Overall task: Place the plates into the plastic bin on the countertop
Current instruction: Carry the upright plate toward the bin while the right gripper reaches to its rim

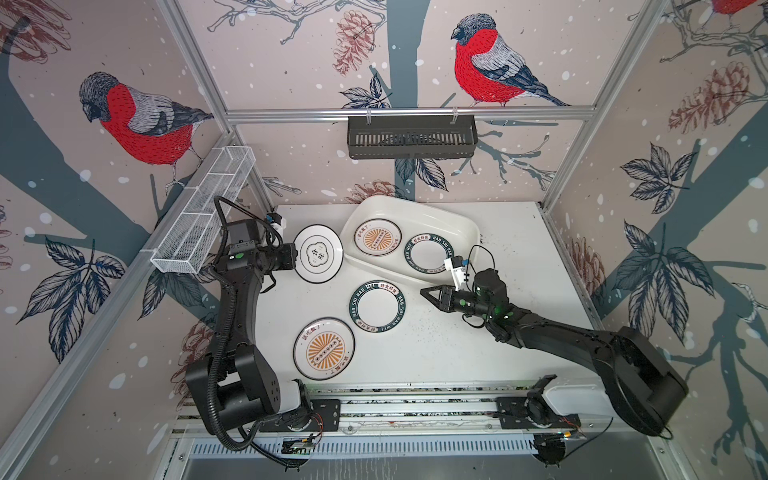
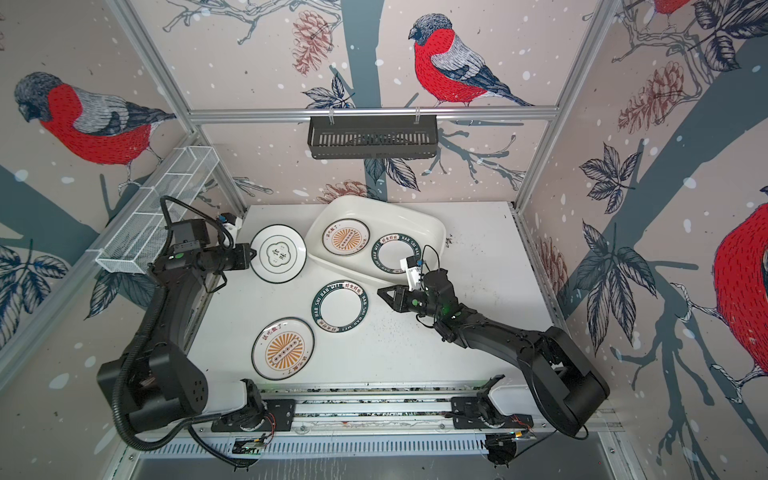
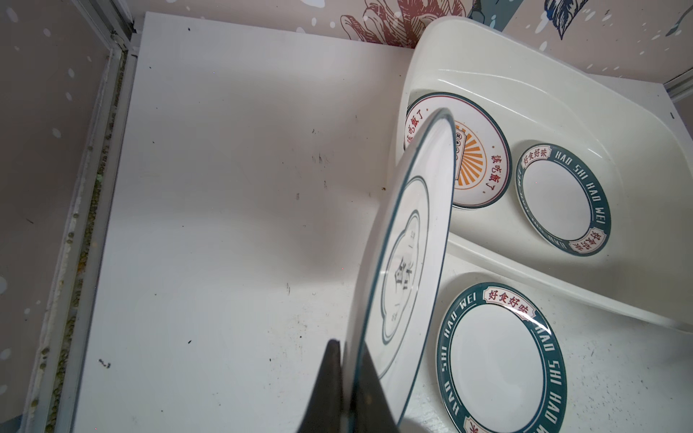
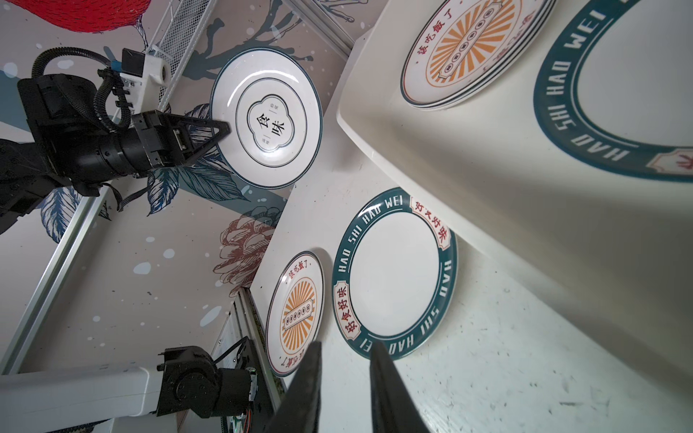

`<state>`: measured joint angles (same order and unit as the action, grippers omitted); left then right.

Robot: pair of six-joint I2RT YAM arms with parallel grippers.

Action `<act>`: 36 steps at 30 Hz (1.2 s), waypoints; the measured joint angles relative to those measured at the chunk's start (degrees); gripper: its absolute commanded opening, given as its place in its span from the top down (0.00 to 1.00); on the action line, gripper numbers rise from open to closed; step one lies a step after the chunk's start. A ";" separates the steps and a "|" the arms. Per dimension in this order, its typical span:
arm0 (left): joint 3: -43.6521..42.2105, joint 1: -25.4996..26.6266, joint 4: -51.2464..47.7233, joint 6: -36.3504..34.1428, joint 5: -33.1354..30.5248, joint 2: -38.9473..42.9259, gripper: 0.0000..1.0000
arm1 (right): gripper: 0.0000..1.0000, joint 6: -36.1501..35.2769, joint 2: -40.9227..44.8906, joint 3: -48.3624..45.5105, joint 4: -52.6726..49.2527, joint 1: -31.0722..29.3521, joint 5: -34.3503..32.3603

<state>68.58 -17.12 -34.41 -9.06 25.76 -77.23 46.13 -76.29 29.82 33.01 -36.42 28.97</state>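
Nearest, a round white sunburst plate (image 1: 324,349) lies flat on the speckled white counter (image 1: 519,257), with a green-lettered plate (image 1: 377,306) at its 1 o'clock. Beyond, the left gripper (image 1: 296,255) is clamped on a thin-rimmed quatrefoil plate (image 1: 318,253), held clear of the counter at 9 o'clock of the glossy white plastic bin (image 1: 415,208), which holds other plates (image 1: 377,237). The right gripper (image 1: 424,292), slightly parted, grips nothing.
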 measured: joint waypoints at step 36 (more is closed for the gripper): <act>13.25 13.97 6.38 11.67 20.81 -6.82 1.00 | 0.60 -5.60 -11.13 24.81 -8.46 2.69 4.31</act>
<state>81.82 -3.16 -28.03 2.61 46.57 -84.05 40.53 -87.42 54.63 24.56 -33.74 33.28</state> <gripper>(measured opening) 0.074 0.399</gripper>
